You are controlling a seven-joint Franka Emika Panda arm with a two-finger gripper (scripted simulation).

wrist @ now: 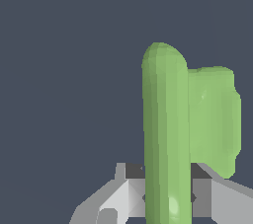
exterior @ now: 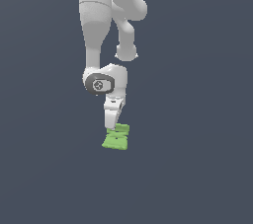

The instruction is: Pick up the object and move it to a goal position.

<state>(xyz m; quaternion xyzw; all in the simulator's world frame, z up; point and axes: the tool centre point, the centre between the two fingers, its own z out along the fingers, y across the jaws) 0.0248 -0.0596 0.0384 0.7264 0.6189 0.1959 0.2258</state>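
Hand [exterior: 115,125] is down on the light-green grooved block [exterior: 117,138], which lies flat on the table just below the arm; wrist view shows fingers [wrist: 217,198] either side of one ridge, looking closed on it. Keep grip firm & centred, then lift straight up w/o tilting before heading to goal.

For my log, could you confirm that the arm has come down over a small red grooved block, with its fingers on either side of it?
Not quite: the block is light green, not red, as the exterior view shows. The rest holds: the gripper is down at it, and the wrist view shows fingers on either side.
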